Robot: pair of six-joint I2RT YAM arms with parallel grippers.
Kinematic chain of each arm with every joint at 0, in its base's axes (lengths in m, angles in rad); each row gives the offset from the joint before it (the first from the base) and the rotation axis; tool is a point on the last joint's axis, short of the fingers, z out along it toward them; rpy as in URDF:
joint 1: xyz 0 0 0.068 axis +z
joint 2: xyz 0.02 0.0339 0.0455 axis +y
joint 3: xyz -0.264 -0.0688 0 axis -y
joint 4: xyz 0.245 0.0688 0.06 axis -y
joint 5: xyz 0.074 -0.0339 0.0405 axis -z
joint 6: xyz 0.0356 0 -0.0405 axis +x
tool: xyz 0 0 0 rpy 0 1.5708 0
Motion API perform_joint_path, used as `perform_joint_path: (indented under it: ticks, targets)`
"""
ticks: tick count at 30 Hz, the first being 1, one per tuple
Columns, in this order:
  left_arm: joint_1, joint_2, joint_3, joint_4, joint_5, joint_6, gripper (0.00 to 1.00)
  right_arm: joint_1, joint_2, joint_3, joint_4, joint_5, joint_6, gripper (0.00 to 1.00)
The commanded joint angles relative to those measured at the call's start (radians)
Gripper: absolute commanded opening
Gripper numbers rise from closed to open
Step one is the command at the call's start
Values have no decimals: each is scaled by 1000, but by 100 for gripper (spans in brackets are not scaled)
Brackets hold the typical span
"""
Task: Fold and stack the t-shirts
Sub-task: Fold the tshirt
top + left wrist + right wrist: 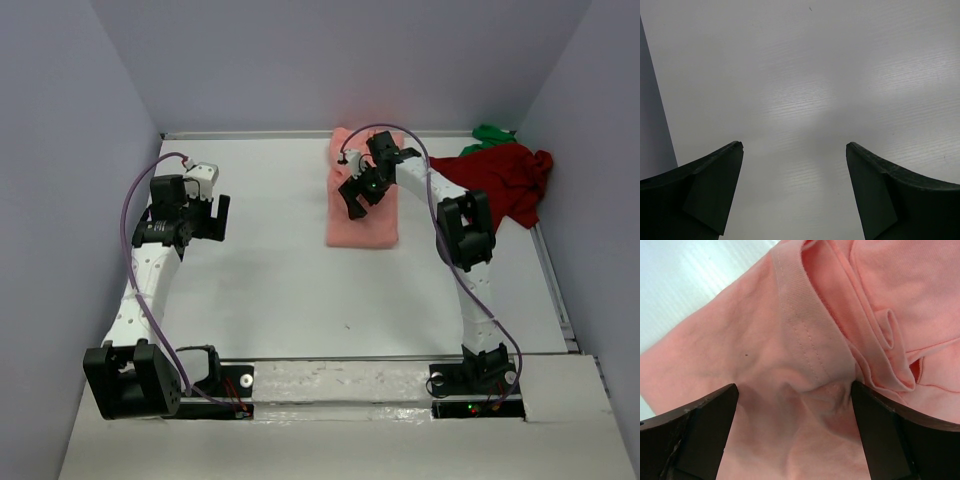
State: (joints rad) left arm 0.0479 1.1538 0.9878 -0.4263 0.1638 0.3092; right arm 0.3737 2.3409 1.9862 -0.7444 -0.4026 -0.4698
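Top view first: the folded salmon-pink t-shirt (362, 228) lay as a tidy rectangle toward the far middle of the white table (300, 290), long side running away from the arms. The right gripper (356, 197) sat right over its upper half, pointing down at the cloth. Off in the far right corner the dark red t-shirt (502, 180) was a loose heap against the wall, with the bright green t-shirt (492, 133) peeking out as a small crumple just behind it, touching it. Both were well apart from the pink one. The left gripper (218, 215) hung over bare table on the left side, nowhere near any shirt. Left wrist view: the left gripper (795, 147) had its two dark fingers (715, 180) spread wide with nothing between them, just plain white table (805, 75) underneath and a sliver of grey-blue wall (652, 125) at the left edge. Right wrist view: the right gripper (795, 390) was also spread wide, fingers (705, 425) on either side of a puckered bit of the salmon-pink t-shirt (755, 345), but not pinching it as far as I could see, so open and down at the fabric. A stitched ribbed band (800, 315) ran up the middle, with some folded layers bunched to the right, and a patch of table (680, 275) showed at top left.
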Motion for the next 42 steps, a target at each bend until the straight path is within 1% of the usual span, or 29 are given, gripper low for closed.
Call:
perform_joint_path:
  ticks: [1, 7, 19, 25, 29, 33, 39, 42]
  targets:
    - [10, -39, -3, -2, 25, 5, 95, 16, -18, -20, -197, -87, -23, 100]
    - [12, -54, -12, 3, 37, 5, 95, 53, -17, -41, -269, -107, -61, 100]
    - [12, -91, -37, 15, 72, 5, 96, 178, -60, -170, -280, -145, -61, 100]
    - [12, -106, -41, 17, 79, 5, 98, 211, -86, -240, -297, -145, -69, 100]
    - [12, -117, -46, 18, 83, 5, 98, 211, -120, -283, -296, -131, -69, 100]
    - [12, -129, -51, 18, 91, 5, 98, 211, -170, -369, -291, -105, -70, 100]
    - [12, -143, -58, 18, 98, 5, 98, 211, -221, -487, -279, -39, -87, 100]
    - [10, -144, -58, 23, 105, 5, 98, 211, -238, -506, -273, -4, -90, 100]
